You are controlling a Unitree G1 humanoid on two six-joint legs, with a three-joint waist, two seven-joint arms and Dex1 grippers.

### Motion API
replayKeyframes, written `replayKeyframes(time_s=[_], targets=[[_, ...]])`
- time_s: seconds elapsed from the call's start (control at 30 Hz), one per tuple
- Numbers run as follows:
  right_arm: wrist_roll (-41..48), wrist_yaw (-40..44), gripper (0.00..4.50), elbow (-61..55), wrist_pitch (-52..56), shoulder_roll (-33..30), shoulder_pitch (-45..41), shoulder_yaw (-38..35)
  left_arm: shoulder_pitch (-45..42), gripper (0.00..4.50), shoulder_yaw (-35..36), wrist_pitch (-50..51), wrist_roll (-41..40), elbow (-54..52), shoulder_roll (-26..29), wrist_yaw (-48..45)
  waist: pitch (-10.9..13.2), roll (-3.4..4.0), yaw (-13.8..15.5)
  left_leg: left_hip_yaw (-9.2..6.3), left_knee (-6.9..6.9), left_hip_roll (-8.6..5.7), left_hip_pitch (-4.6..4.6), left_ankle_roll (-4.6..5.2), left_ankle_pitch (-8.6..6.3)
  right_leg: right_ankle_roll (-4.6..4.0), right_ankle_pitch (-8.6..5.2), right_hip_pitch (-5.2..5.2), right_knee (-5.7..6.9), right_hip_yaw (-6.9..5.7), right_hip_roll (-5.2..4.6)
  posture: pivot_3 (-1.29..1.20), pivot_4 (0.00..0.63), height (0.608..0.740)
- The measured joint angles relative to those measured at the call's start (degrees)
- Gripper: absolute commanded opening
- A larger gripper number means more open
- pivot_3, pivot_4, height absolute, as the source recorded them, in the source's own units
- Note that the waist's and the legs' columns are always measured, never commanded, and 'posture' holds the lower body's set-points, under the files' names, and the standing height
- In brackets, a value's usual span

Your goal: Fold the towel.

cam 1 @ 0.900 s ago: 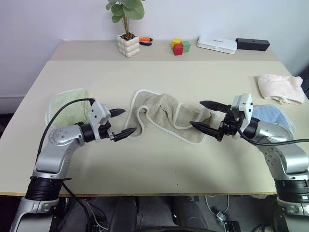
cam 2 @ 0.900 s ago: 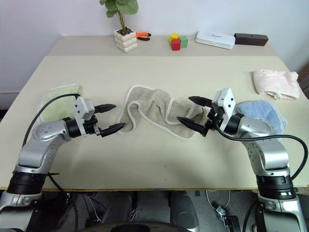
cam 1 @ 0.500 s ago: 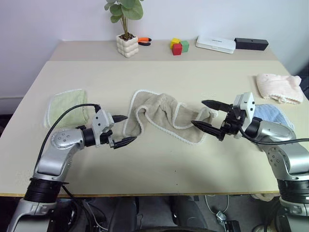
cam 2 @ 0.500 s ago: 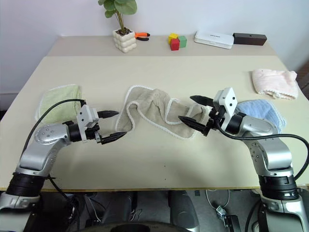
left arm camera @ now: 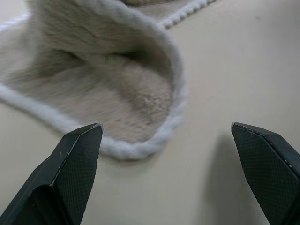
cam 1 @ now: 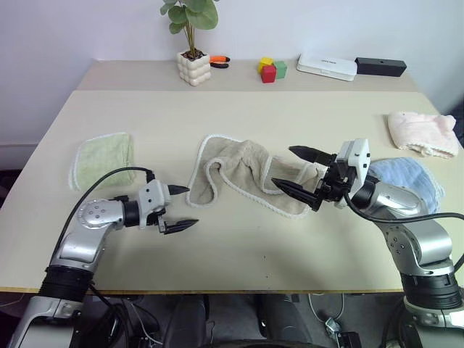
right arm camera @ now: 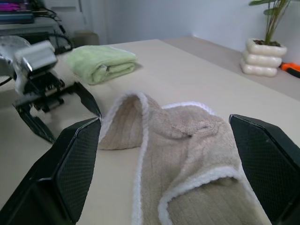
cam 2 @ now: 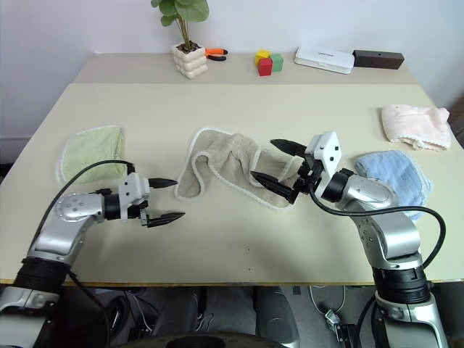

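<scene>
Crumpled towel (cam 1: 250,174) at table (cam 1: 239,116) centre. Left gripper (cam 1: 178,208), jaws apart, near its left end; right gripper (cam 1: 293,171), jaws apart, over its right end.

From my seat: pale beige surface (cam 1: 239,116), matte, evenly lit with soft shadows. A seam runs across it at the far side, where a second strip of the same colour (cam 1: 130,72) meets the wall. Wall (cam 1: 80,29) plain, whitish with a faint lilac tint. Along that far strip I see a potted plant (cam 1: 191,43) in a bumpy white pot, an orange-handled tool (cam 1: 218,62) just beside it, coloured blocks (cam 1: 270,69) in yellow, red and green, a flat white box (cam 1: 327,67) and a black bar (cam 1: 380,67) to the right. Dark floor and cables (cam 1: 319,326) under the near edge.
</scene>
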Motion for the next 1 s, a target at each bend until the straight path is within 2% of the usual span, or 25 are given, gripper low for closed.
replayKeyframes(time_s=[0.1,0.2,0.43,0.47,0.77,0.9,1.0], targets=[[-0.02,-1.12,4.50,-1.16,0.02,0.43,0.44,0.12,-1.59,4.49,-0.80,-3.16,1.09,2.50,-0.20,0.05,-0.04,0.05,-0.10,0.01,0.00,0.00,0.08,0.00,0.00,0.00,0.00,0.06,0.01,0.01,0.00,0.00,0.150,0.740],[-0.01,-2.60,4.50,-2.36,0.00,1.22,0.96,0.07,-3.30,3.74,-2.50,-5.46,2.11,5.65,-1.01,0.06,-0.25,0.31,-0.04,0.00,0.01,-0.01,0.18,0.00,0.00,0.00,0.00,0.21,-0.01,0.01,0.00,0.00,0.150,0.740],[0.02,-4.11,4.50,-4.67,0.00,1.45,4.20,-0.04,-5.69,0.23,-4.74,-5.85,3.11,10.17,-4.44,0.99,-0.57,0.69,0.10,0.01,0.08,-0.03,0.68,0.00,0.00,-0.21,-0.15,0.74,-0.08,0.04,-0.02,0.00,0.150,0.740],[0.03,-4.14,4.50,-4.80,0.00,1.36,4.52,-0.16,-6.19,0.05,-4.76,-5.36,3.11,10.79,-4.71,1.40,-0.58,0.68,-0.01,0.01,0.07,-0.03,0.72,0.00,0.00,-0.23,-0.16,0.75,-0.07,0.05,0.00,0.00,0.150,0.740],[-0.24,-3.73,4.50,-5.85,-0.14,0.43,8.13,-1.55,-7.70,0.05,-1.99,-0.47,0.19,13.26,-6.01,3.35,-0.61,0.70,-0.45,0.02,-0.01,0.01,0.77,0.01,0.00,-0.22,-0.20,0.70,0.00,0.08,0.05,0.00,0.150,0.740],[-6.40,0.28,4.50,-5.23,-4.35,-6.24,13.65,-0.44,-7.17,0.05,3.21,6.83,-5.02,11.26,-4.56,3.44,-0.55,0.59,-0.46,0.01,-0.02,0.01,0.24,0.01,0.00,-0.07,-0.16,0.21,0.01,0.06,0.06,0.00,0.150,0.740],[-9.00,2.49,4.50,-4.03,-6.35,-8.09,15.09,0.20,-7.18,0.05,6.66,10.14,-7.70,8.22,-2.92,3.43,-0.52,0.57,-0.41,0.02,-0.01,0.00,0.09,0.01,0.00,0.02,-0.12,0.04,0.04,0.07,0.03,0.00,0.150,0.740]])
